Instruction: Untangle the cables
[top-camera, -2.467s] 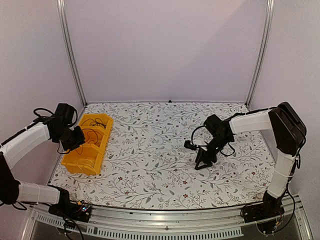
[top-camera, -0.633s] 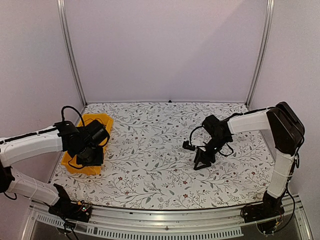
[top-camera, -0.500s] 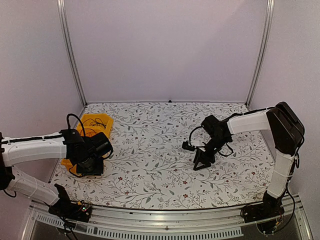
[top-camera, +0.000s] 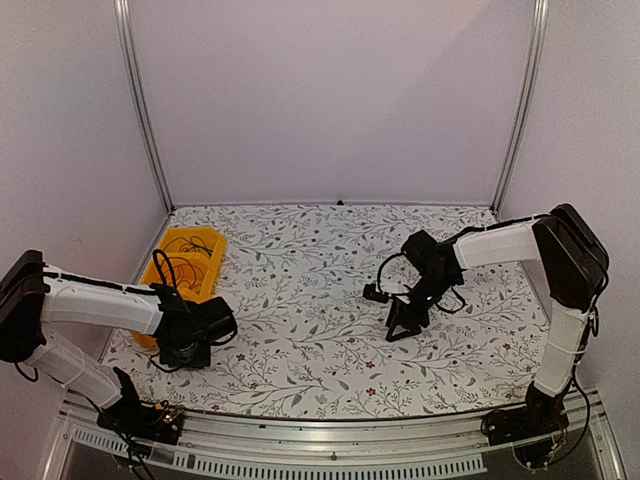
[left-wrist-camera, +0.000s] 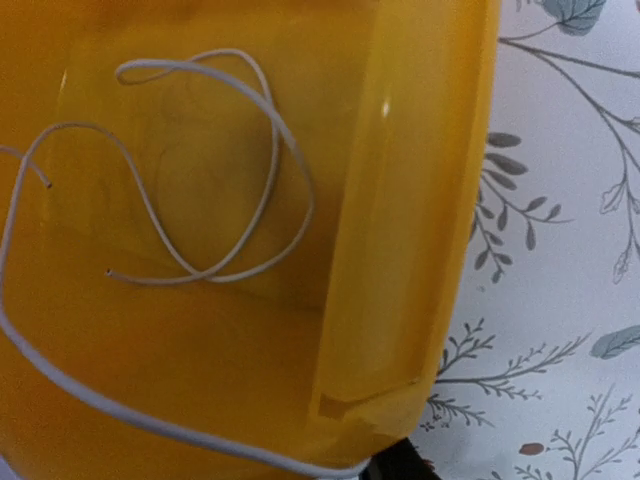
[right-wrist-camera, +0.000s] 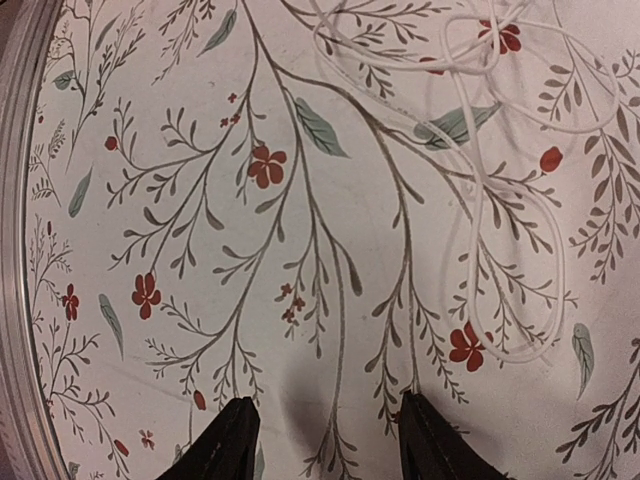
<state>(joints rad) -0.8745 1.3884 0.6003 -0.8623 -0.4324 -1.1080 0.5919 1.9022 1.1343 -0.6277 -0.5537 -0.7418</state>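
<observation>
**Right gripper (right-wrist-camera: 330, 445) spread and empty; left gripper (top-camera: 188, 348) unreadable**

Nearest, the left gripper hangs low at the near end of the yellow bin (top-camera: 207, 262). I cannot tell how far its jaws stand apart. Thin pale cables (left-wrist-camera: 275, 150) loop loosely inside that bin. Farther right, the right gripper points down at the floral table (top-camera: 300, 310), and a cable tangle (right-wrist-camera: 480, 45) lies ahead of its tips.

left claw (top-camera: 186, 342): lowered, state unclear | right claw (right-wrist-camera: 325, 440): jaws spread
</observation>
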